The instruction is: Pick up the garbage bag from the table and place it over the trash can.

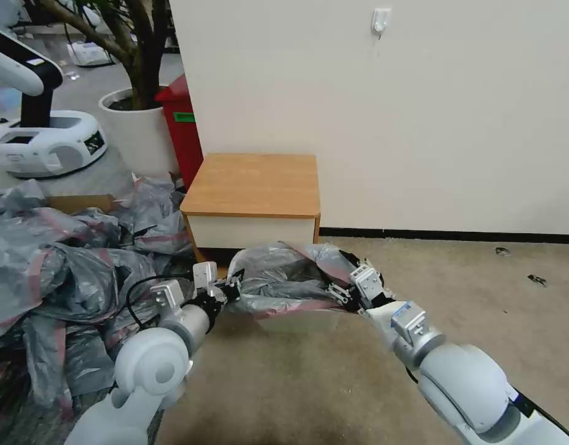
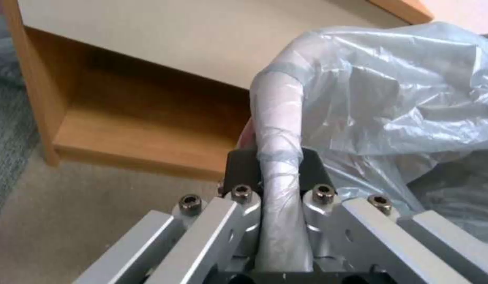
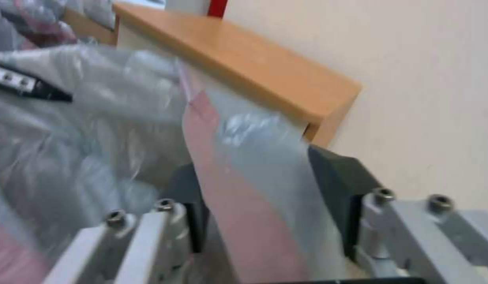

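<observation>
While both arms reach forward and down in front of the table (image 1: 253,182), the garbage bag (image 1: 284,281) hangs stretched between them, just above the trash can (image 1: 300,321), whose cream wall shows beneath the plastic. The left gripper (image 1: 230,288) holds the bag's left end: in the left wrist view its fingers (image 2: 244,169) are clamped on a twisted rope of film (image 2: 278,130) that runs straight out from between them. The right gripper (image 1: 341,292) is at the opposite end, its fingers (image 3: 333,181) still closing on a flat strip bearing the pink-red band (image 3: 223,173). The bag's long axis therefore runs side to side, gripper to gripper, parallel to the table's white drawer front (image 1: 250,232). The can lies directly below the span, about equally near each arm. Judged from this, the coming move turns on lowering the stretched rim squarely over the can; whether the mouth faces downward cannot be told. A heap of grey bags (image 1: 55,259) lies to the left.
</observation>
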`<state>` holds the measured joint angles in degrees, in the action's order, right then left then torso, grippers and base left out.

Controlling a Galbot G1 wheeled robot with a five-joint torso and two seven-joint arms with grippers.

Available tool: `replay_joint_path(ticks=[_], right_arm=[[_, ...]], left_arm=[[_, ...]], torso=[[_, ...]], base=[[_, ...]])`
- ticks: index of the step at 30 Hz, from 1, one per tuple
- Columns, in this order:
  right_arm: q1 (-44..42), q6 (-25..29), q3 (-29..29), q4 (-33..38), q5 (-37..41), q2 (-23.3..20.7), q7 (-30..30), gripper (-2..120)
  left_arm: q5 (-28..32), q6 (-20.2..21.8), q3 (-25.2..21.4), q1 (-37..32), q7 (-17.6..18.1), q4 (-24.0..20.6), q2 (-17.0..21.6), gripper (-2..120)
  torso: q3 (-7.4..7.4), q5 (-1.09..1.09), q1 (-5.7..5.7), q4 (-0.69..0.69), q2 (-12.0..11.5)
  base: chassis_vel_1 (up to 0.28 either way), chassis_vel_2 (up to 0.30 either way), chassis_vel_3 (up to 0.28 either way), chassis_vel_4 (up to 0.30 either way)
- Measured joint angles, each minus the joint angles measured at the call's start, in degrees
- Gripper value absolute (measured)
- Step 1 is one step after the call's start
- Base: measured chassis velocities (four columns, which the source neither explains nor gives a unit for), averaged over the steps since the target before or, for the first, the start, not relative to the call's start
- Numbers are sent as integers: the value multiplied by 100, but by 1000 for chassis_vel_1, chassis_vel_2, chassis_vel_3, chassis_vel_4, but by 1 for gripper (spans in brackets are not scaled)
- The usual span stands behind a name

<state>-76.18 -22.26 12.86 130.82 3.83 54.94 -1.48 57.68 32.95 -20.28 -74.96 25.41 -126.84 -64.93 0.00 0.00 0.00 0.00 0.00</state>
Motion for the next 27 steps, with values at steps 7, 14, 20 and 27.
replay_joint_path(ticks=[7,14,20,27], right_arm=[[-36,601,18,-124,-317,-14,45,15],[-9,1124,18,-161,-143,-37,147,0],[112,1024,5,-49,633,-69,328,0],[396,-127,117,77,2367,-108,1245,0]], left_arm=[[130,55,-79,-30,-21,-74,68,5],[171,99,-121,-57,-24,-74,92,5],[158,140,-97,-89,-92,-61,90,5],[-4,179,-99,-237,-394,-71,89,5]], torso=[[0,0,0,0,0],[0,0,0,0,0],[0,0,0,0,0],[0,0,0,0,0]], base=[[0,0,0,0],[0,0,0,0],[0,0,0,0],[0,0,0,0]])
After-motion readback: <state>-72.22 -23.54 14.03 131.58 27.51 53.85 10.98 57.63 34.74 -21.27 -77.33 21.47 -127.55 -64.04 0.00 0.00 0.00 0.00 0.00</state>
